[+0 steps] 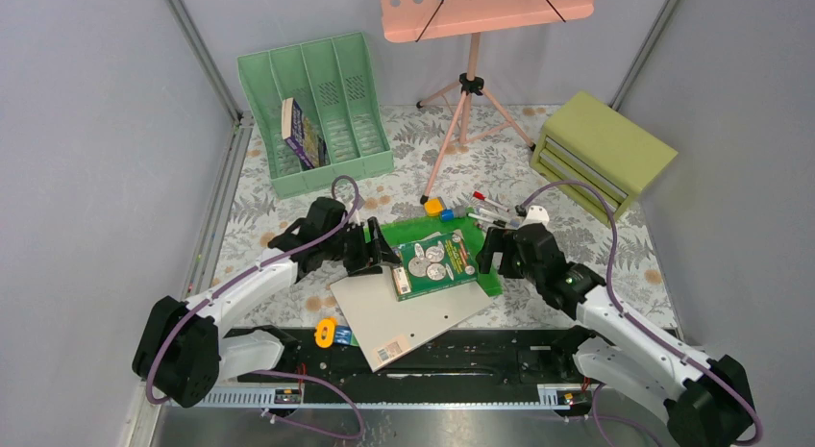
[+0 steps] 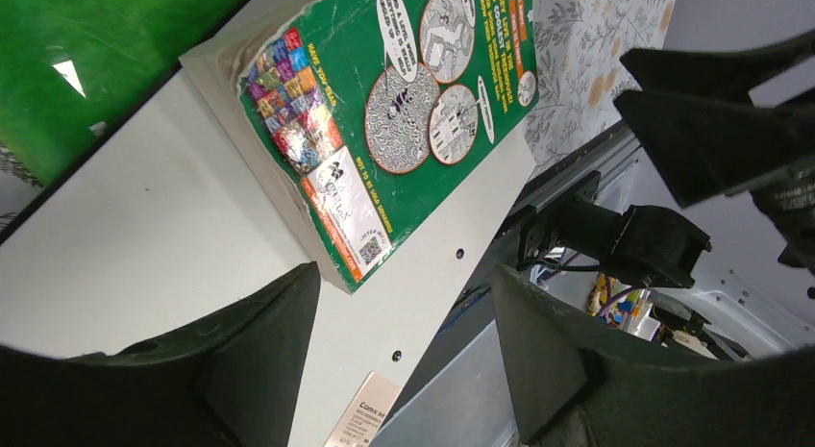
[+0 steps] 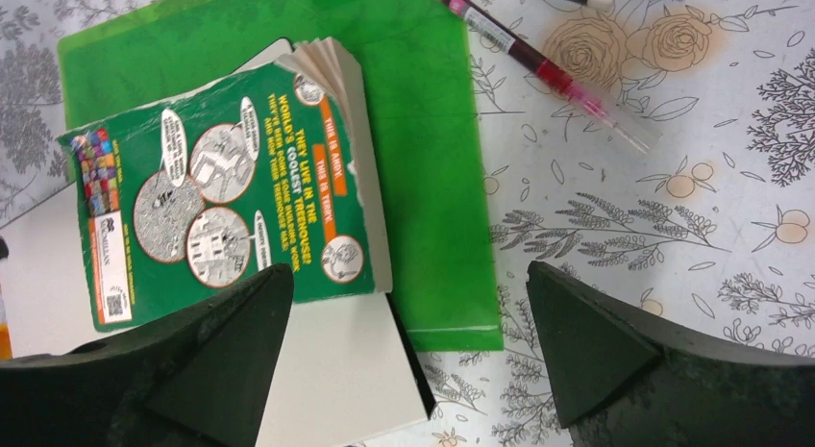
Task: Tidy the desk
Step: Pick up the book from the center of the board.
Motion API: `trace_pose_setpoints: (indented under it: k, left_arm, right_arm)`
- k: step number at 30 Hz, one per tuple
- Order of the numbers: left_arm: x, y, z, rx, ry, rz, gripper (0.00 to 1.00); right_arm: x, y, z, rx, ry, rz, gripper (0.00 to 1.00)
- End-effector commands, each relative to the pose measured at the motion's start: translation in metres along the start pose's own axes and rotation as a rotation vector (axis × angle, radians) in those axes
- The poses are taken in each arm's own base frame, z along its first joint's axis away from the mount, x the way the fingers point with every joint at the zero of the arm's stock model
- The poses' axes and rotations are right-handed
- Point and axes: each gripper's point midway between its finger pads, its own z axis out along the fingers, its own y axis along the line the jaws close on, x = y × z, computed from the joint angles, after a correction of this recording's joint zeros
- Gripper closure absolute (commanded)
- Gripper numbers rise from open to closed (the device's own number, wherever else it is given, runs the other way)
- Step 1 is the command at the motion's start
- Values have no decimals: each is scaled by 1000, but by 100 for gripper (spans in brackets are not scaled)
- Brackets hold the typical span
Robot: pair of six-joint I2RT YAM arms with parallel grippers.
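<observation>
Left gripper: jaws spread, nothing between them. It sits at the left edge of the green paperback, over the white board.

Desk: the leaf-and-flower cloth top lies under everything, both arms reaching in from its near edge.

Far left: green file rack, one book leaning in a slot.

Centre: the paperback lies flat, cover up, partly on the white board and partly on the green folder. A yellow cube, a blue cube and loose markers lie just beyond the folder. The pink music stand has its tripod on the cloth.

Right gripper: jaws wide apart, empty, at the paperback's right edge above the folder.

Far right: olive drawer box.
</observation>
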Motion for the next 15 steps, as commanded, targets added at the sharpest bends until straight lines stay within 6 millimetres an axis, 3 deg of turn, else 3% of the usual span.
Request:
trace_pose_setpoints:
  k: [1, 6, 15]
  left_arm:
    - [-2, -1, 6, -6, -30, 19, 34]
    - [6, 11, 7, -54, -45, 4, 34]
    - [17, 32, 9, -138, -48, -32, 35]
  right_arm:
    - [-16, 11, 9, -96, 36, 77, 1]
    - [-14, 12, 15, -163, 73, 143, 1]
    - [-7, 35, 26, -265, 189, 125, 4]
